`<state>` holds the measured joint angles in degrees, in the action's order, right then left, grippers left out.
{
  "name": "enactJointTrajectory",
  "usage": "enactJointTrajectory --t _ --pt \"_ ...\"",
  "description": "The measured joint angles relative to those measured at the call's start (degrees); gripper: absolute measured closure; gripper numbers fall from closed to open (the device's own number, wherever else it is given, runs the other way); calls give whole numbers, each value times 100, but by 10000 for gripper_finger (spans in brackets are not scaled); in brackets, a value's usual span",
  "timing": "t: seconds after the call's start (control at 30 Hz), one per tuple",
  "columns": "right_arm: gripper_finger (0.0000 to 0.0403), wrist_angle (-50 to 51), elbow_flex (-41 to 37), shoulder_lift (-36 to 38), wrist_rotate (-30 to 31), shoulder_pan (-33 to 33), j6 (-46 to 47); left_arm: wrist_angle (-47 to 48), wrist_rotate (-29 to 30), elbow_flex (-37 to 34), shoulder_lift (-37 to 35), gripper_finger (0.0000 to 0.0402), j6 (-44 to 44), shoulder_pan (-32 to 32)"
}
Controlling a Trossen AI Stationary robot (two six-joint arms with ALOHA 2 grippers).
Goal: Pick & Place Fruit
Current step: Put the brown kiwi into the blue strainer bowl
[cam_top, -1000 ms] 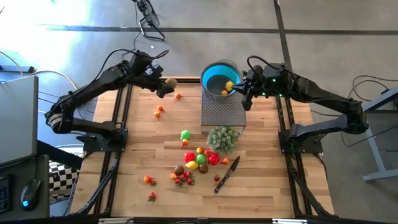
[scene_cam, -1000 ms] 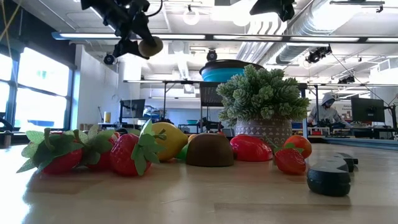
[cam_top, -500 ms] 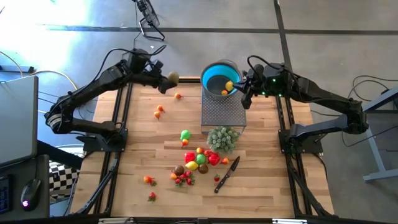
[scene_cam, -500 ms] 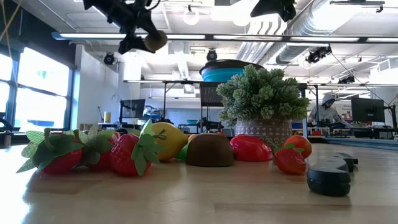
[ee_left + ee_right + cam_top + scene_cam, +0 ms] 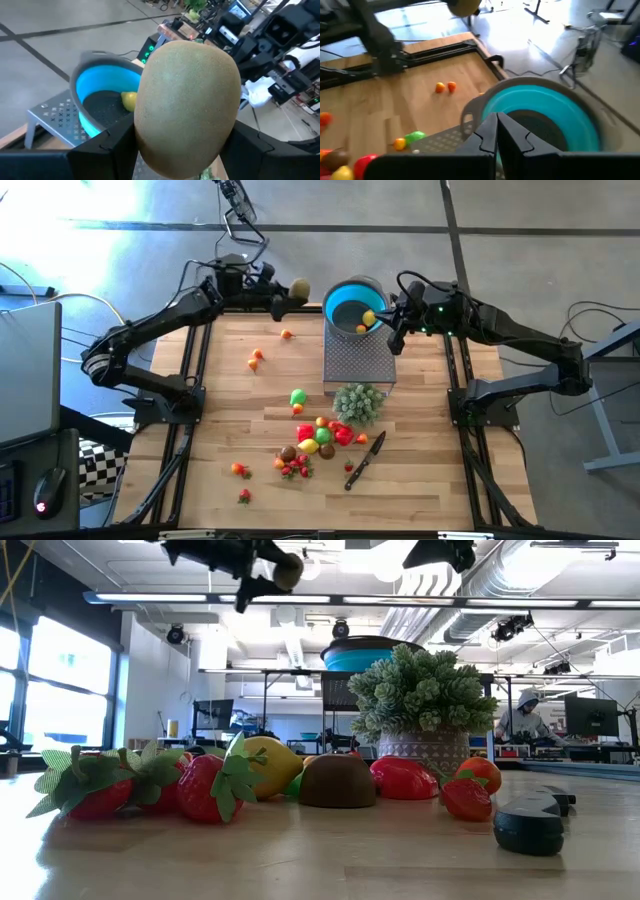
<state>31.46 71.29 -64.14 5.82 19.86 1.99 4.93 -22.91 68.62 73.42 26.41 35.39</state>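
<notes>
Left gripper [image 5: 287,290] is clamped on a brown fuzzy kiwi-like toy fruit [image 5: 298,288], held in the air above the far edge of the wooden slat table [image 5: 220,430], just left of the round blue bowl [image 5: 350,308]; low view shows the same fruit [image 5: 287,570] high above the tabletop, and left wrist view shows it [image 5: 187,107] filling the space between the dark fingers [image 5: 100,152]. The blue bowl sits on a perforated grey metal stand [image 5: 358,362] at far centre, with a small yellow fruit [image 5: 368,317] and a small orange fruit [image 5: 361,329] inside. Right gripper [image 5: 392,320], fingers pressed shut and holding nothing, hangs at the bowl's right rim, so that side is crowded. A pale green bushy plant cluster [image 5: 358,402] stands just near of the stand. A heap of red, yellow, green and brown toy fruits [image 5: 320,436] lies near centre, with strawberry-like pieces [image 5: 295,468] just nearer. A black-handled knife [image 5: 364,459] lies right of the heap. A green fruit [image 5: 298,396] lies mid table, two small orange fruits [image 5: 256,358] and another [image 5: 287,334] on the far left part, and loose small ones [image 5: 240,470] near left. No readable writing. The table's left half and right near corner are mostly bare. A laptop [image 5: 25,370] sits off the table at far left.
</notes>
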Motion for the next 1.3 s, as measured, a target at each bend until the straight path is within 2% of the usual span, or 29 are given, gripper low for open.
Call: enactJointTrajectory --t 0.17,0.4,0.6,0.83,1.07,1.3 --pt "401 -2 0 1 304 2 -265 -375 95 0 344 183 112 -146" --pt "401 0 0 0 315 65 -377 -552 107 200 780 183 365 -128" --pt "401 2 0 2 309 188 -377 -3 101 989 1197 183 -80 -133" --pt "401 4 0 2 324 205 -378 1059 352 1875 1792 183 -374 -170" --pt "401 7 0 2 344 205 -499 1370 459 2577 2269 183 -690 -301" --pt "401 127 0 2 704 205 -513 1519 754 2984 2673 183 -976 -475"
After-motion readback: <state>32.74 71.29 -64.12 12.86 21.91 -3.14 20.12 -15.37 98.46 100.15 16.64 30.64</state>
